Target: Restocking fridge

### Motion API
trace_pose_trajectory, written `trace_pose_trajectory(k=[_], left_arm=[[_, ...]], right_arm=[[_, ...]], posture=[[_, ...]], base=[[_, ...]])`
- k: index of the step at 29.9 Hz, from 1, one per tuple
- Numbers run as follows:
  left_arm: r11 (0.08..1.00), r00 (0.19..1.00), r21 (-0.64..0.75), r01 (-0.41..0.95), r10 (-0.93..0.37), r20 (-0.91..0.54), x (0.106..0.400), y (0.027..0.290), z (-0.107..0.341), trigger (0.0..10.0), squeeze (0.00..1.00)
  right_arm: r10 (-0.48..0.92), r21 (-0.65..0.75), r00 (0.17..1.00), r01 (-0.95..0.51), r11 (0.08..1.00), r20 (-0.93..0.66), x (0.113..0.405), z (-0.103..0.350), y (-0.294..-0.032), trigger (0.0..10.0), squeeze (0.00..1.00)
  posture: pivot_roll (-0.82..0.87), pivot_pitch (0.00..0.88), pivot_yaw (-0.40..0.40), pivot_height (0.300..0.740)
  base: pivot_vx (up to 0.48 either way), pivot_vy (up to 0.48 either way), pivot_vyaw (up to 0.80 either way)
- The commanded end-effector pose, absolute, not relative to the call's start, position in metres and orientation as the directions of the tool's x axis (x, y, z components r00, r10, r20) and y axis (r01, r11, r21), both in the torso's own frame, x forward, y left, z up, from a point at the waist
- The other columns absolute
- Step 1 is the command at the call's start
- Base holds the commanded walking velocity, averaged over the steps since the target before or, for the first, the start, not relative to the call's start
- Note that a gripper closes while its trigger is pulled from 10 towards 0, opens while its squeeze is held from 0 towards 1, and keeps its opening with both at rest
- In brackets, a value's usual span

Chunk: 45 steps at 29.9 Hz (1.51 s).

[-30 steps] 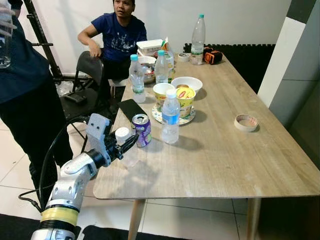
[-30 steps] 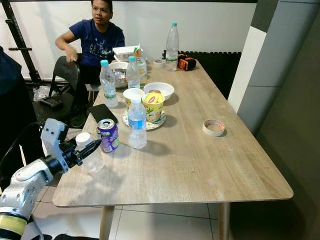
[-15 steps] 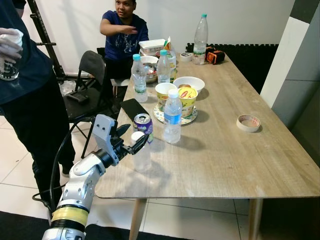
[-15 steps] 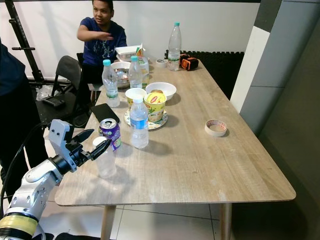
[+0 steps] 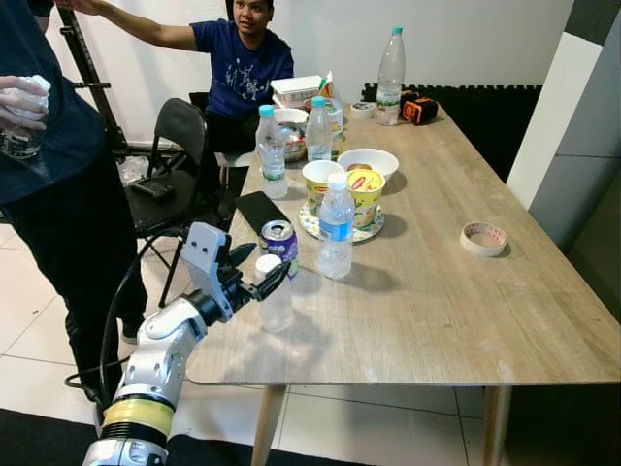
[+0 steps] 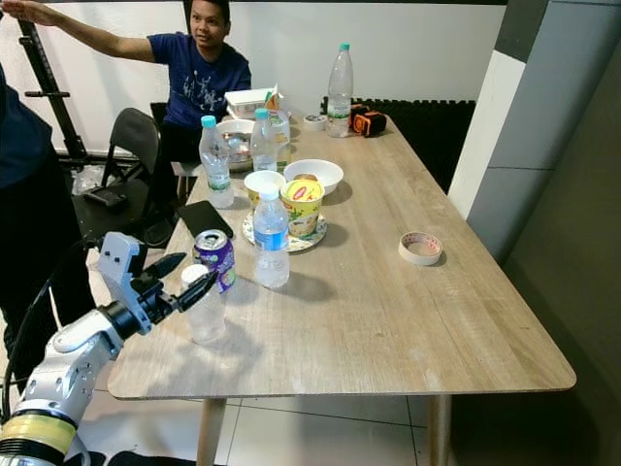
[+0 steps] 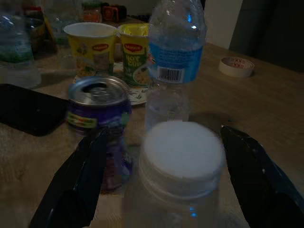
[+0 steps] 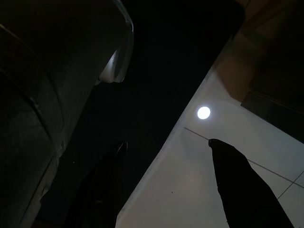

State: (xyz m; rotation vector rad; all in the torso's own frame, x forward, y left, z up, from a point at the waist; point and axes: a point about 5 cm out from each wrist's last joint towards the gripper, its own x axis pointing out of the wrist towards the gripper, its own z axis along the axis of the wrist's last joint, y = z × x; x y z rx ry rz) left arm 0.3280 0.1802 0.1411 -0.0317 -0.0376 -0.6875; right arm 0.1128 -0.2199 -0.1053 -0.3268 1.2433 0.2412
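The left gripper (image 5: 260, 275) hung spread around a white-capped clear bottle (image 5: 275, 303) near the wooden table (image 5: 456, 291) edge. A purple can (image 5: 280, 246) stood just behind. The right gripper (image 8: 166, 190) hung idle, fingers apart.

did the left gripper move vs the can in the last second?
Yes. The left gripper moved forward along the table edge with the clear bottle, from beside the purple can to just in front of it, fingers open.

head views bright and sharp; both wrist views dim, the right perhaps underexposed.
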Motion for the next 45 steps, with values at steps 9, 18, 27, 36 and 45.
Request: trace_pose_trajectory(k=[9,18,27,36,45], left_arm=[[0.765,0.765,-0.024,0.644,-0.643,0.03,0.3295,0.1737,0.137,10.0,0.0],[0.756,0.757,-0.039,0.653,-0.651,0.054,0.3299,0.172,0.1396,0.0,0.0],[0.755,0.756,-0.042,0.654,-0.652,0.05,0.3303,0.1735,0.1394,0.0,0.0],[0.752,0.754,-0.045,0.657,-0.655,0.049,0.3302,0.1739,0.1392,0.0,0.0],[0.765,0.767,-0.075,0.64,-0.632,0.105,0.3292,0.1819,0.1457,0.0,0.0]], right_arm=[[-0.002,-0.112,0.304,-0.344,0.932,-0.953,0.1091,-0.1064,-0.2194,10.0,0.0],[-0.004,-0.112,0.304,-0.34,0.934,-0.953,0.1081,-0.1067,-0.2192,10.0,0.0],[-0.005,-0.112,0.302,-0.34,0.934,-0.953,0.1071,-0.1069,-0.2196,10.0,0.0],[-0.009,-0.119,0.307,-0.34,0.933,-0.952,0.1094,-0.106,-0.2213,10.0,0.0],[-0.006,-0.118,0.309,-0.345,0.931,-0.951,0.1106,-0.1056,-0.2213,10.0,0.0]], posture=[[-0.07,0.01,0.031,0.74],[-0.08,0.009,0.032,0.74],[-0.08,0.011,0.033,0.74],[-0.08,0.004,0.033,0.74],[-0.07,0.0,0.025,0.74]], base=[[0.0,0.0,0.0],[0.0,0.0,0.0],[0.0,0.0,0.0],[0.0,0.0,0.0],[0.0,0.0,0.0]])
